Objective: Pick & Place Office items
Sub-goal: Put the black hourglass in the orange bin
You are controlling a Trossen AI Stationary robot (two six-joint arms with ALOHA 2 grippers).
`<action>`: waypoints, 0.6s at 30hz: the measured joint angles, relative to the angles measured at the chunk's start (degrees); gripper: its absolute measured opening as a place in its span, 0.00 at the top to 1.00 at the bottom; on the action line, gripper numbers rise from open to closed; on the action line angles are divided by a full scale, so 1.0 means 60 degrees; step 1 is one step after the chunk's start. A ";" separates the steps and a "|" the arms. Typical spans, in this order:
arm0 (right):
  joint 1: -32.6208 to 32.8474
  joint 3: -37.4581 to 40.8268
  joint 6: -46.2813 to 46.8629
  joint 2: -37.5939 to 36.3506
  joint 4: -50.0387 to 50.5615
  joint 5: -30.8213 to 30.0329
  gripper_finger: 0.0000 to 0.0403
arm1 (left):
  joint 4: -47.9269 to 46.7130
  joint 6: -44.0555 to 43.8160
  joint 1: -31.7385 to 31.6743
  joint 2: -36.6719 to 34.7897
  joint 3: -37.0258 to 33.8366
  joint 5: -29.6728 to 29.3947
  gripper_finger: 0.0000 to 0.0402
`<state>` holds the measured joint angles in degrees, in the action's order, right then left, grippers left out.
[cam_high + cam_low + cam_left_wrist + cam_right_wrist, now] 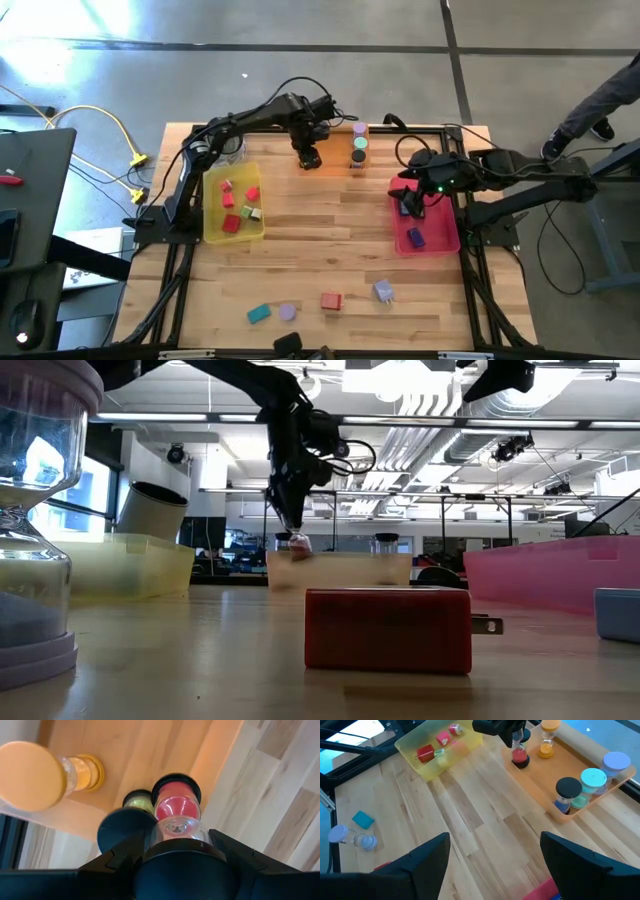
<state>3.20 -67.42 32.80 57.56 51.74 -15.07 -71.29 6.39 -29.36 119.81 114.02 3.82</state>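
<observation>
Office items: sorted in part; some lie in the trays, others are loose on the table [330,215].
Yellow tray [212,232]: holds several red blocks and one greenish piece.
Pink tray [400,240]: holds a dark-blue block [416,238]; the right arm hovers over its far end.
Orange tray [540,785]: holds sand timers, among them an orange one [549,735], a black-capped one [567,790], a teal one [592,781] and a lavender one [616,764].
Left gripper [515,740]: over the orange tray, clenched on a red sand timer [519,754] whose base is still in the air above the tray floor.
Right gripper [495,857]: released, fingers spread wide, nothing between them.
Left to do: a teal block [259,313], a lavender timer [288,312], a red block [331,300] and a lavender block [383,291] lie near the table's front edge, well apart from every tray.
Progress: roughly past halfway, by my judgement.
</observation>
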 joint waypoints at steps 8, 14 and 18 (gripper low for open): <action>0.0008 0.0000 -0.0008 0.0000 -0.0003 0.0002 0.26 | -0.0298 0.0044 -0.0011 -0.0007 -0.0002 -0.0587 0.52; 0.0007 0.0000 -0.0117 0.0000 -0.0003 0.0004 0.26 | -0.0368 0.0052 -0.0040 -0.0007 -0.0004 -0.0736 0.52; 0.0008 0.0000 -0.0186 0.0004 -0.0003 0.0001 0.26 | -0.0624 0.0292 -0.0023 0.0037 -0.0004 -0.0515 0.52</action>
<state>3.25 -67.42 31.68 57.58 51.72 -15.07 -75.04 8.14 -29.51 120.03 113.99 0.73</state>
